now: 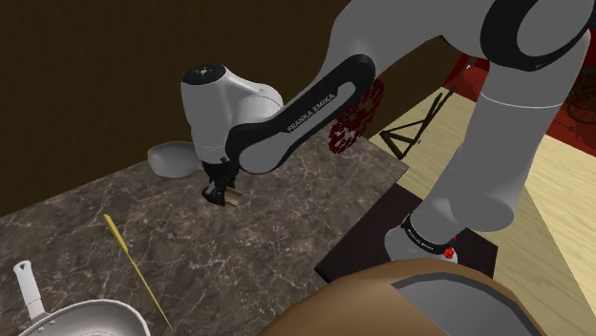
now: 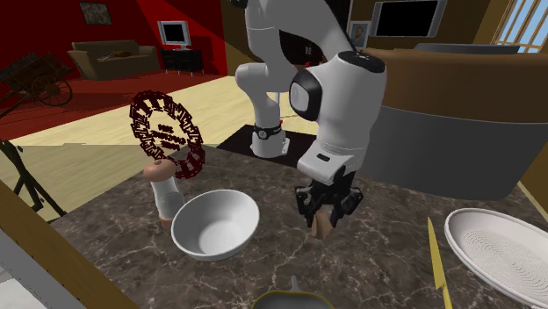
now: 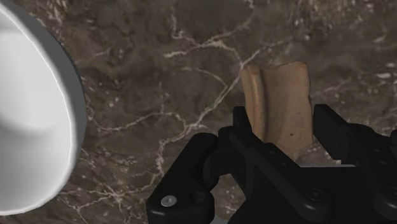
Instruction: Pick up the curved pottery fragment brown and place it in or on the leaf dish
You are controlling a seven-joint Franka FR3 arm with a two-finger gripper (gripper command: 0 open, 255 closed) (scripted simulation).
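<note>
On the second exterior view's left, the white dish [image 2: 215, 225] sits on the dark marbled counter [image 2: 378, 272]. Near it, toward the right, the gripper [image 2: 326, 213] has its fingers clamped on the fragment [image 3: 280, 102], low over the counter; I cannot tell whether it touches the surface. The fragment is a tan-brown curved slab with a ridge along one edge and a speckled face. It is probably stiff, light and brittle, so its two side edges, clasped near one end, seem the safest hold.

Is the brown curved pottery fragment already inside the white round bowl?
No, the brown curved fragment sits clasped in the black gripper over the dark marbled countertop, beside the white round bowl.
</note>
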